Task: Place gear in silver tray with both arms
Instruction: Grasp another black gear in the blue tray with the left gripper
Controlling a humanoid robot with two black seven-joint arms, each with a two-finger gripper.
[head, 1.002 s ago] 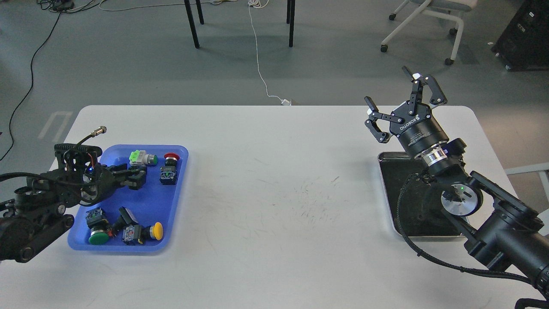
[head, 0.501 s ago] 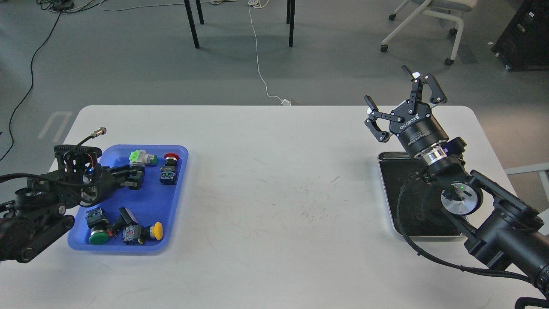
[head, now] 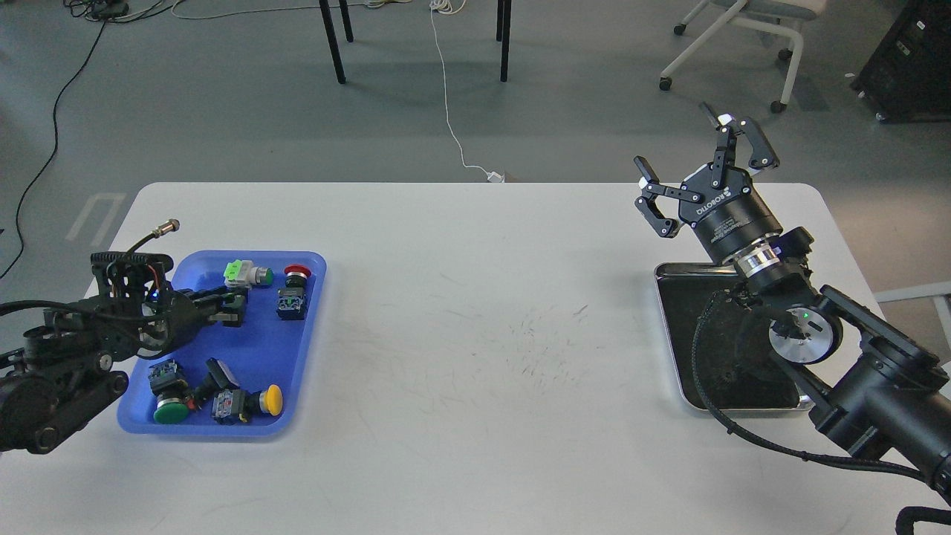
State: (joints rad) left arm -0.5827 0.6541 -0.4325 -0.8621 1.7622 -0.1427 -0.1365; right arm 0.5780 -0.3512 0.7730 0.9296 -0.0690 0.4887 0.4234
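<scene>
The silver tray lies at the right of the white table, its dark bottom partly covered by my right arm. My right gripper is open and empty, fingers pointing up and away, raised above the tray's far edge. The blue plastic tray at the left holds several push-button switch parts, among them a green-and-white one, a red-capped one, a yellow-capped one and a green-capped one. My left gripper reaches low over the blue tray just below the green-and-white part. Its dark fingers cannot be told apart.
A cable with a metal plug sticks up from my left wrist. The table's far edge runs behind both trays. Chair legs, a white cable and a wheeled chair stand on the floor beyond.
My right gripper has lifted and shifted slightly right and away, still open. My left gripper has closed partway in place over the blue tray.
</scene>
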